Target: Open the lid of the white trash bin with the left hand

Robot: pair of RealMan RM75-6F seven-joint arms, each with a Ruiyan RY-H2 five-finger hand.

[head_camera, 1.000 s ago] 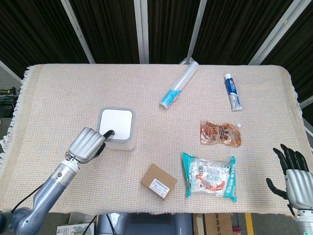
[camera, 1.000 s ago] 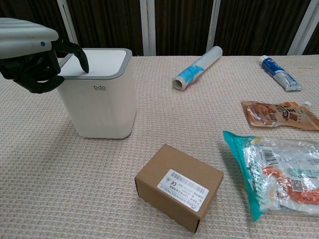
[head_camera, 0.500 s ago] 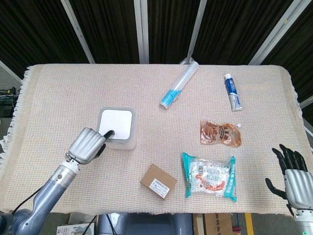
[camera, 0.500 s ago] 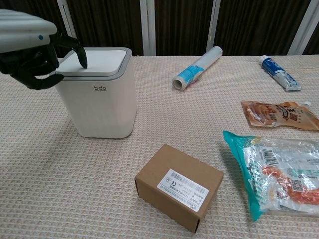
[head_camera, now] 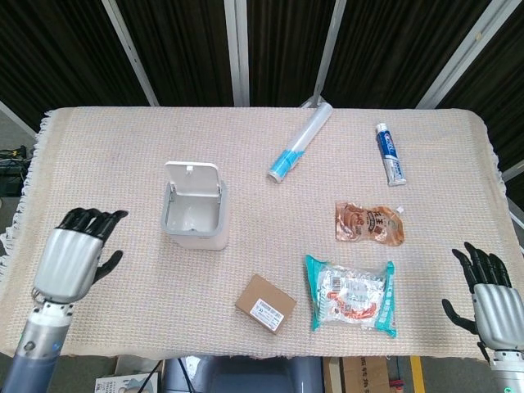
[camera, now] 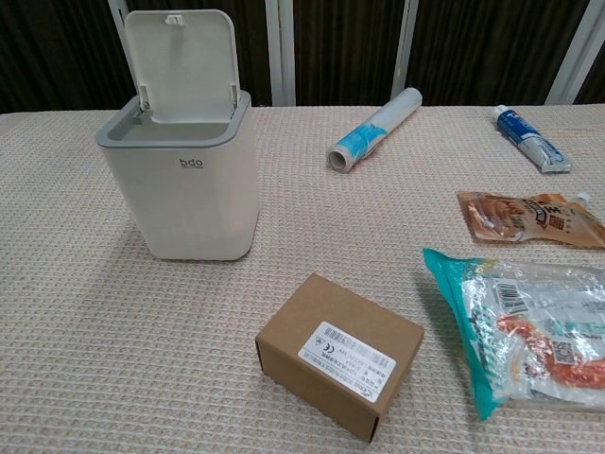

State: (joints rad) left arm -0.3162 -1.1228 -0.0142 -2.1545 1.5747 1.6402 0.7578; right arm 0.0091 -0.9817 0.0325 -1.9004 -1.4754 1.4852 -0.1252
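Left of centre on the cloth: the white trash bin stands upright, its lid already swung up and tilted back on the far edge — the chest view shows the lid raised above the grey rim.
Bin from your left hand: the bin lies to the right and a little farther away than the left hand; the two are well apart.
Nearer hand: your left — the right hand sits at the near right corner, far across the table.
Left hand state: fingers spread, holding nothing, touching nothing.
Right hand state: fingers apart, empty, at the table's near edge.
Your task, judged from here: the lid looks fully open, so no further reach seems needed.
Nearby: a brown box lies near and right of the bin.
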